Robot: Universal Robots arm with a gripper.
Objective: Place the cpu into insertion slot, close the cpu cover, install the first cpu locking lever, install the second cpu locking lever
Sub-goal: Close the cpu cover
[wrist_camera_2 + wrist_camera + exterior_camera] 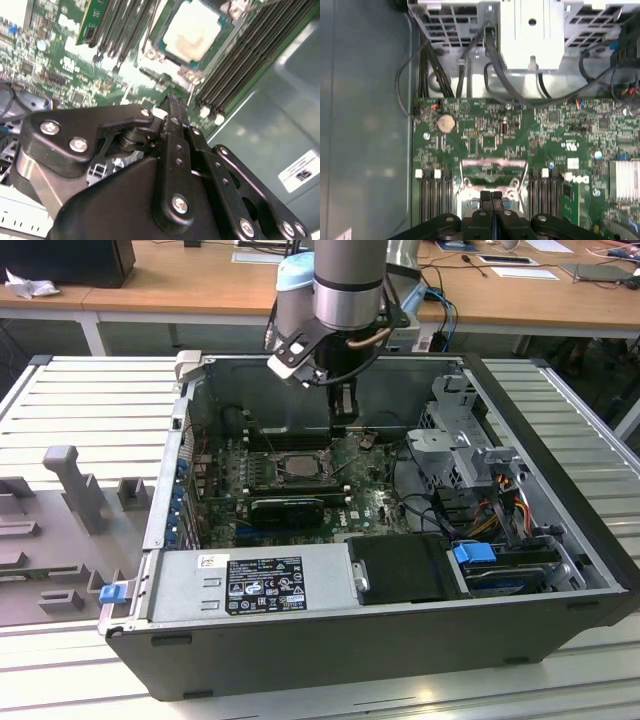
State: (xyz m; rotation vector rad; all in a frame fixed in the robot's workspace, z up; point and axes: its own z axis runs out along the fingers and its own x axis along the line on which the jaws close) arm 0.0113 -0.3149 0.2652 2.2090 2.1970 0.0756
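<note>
Down inside the computer case (pixel 400 640), claw (pixel 171 101) tips pressed together, pinching nothing I can see, right by the raised cover (pixel 493 165); chip (pixel 192 30) lies flat in its slot (pixel 159 49), just ahead of them.

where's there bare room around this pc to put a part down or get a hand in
Free: the ribbed table on the exterior view's right of the case, and the bare metal panel beside the motherboard. Crowded: the drive cage with its cables, and around the insertion slot, where the gripper hovers.
</note>
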